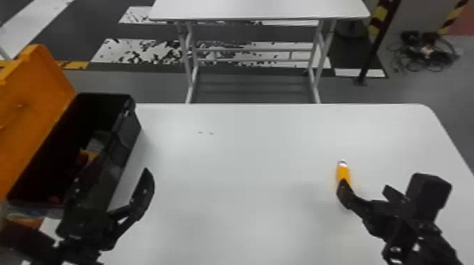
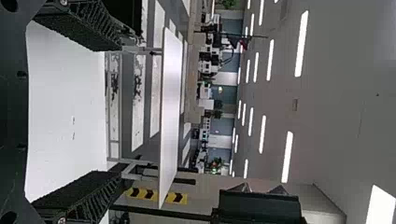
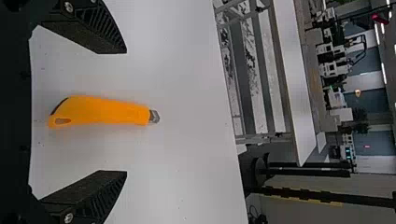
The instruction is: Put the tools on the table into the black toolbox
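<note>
In the head view my right gripper is open at the orange utility knife, which lies on the white table. Seen from the right wrist, the right gripper has one finger on each side of the orange knife, neither touching it. The black toolbox stands at the table's left with its orange lid raised and some items inside. My left gripper is in front of the box's right side, open. In the left wrist view the left gripper holds nothing between its spread fingers.
A second white table stands beyond the work table. Cables and gear lie on the floor at the back right, near a dark post. The raised lid leans out past the left table edge.
</note>
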`<state>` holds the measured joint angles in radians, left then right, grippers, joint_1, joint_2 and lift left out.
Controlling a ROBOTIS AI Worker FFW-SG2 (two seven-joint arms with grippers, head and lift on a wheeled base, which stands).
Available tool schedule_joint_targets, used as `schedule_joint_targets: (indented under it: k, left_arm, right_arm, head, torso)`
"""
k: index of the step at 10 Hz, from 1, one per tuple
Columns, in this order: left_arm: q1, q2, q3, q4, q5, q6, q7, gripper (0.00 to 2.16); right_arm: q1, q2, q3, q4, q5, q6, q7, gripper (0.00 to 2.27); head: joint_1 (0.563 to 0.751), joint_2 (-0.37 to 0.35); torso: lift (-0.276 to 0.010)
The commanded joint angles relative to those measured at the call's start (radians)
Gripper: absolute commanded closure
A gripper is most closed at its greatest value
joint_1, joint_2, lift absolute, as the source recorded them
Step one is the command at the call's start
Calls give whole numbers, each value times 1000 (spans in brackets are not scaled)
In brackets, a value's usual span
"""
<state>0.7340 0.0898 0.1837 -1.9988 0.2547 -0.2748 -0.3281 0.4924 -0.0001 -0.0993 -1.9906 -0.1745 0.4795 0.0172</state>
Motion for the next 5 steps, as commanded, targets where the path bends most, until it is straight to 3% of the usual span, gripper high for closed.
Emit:
schedule_joint_targets:
  k: [1, 5]
  left_arm:
    - [2, 5, -3, 0, 0, 1, 0, 39]
    - [8, 21, -3, 0, 0, 4, 0, 63]
  right_arm:
    - [-29, 1, 4, 33, 1, 2, -19, 87]
    - [-104, 1, 12, 139, 1, -5, -45, 87]
  head:
    - [695, 31]
    - [695, 16]
  torso:
    - [-75]
    - [-75]
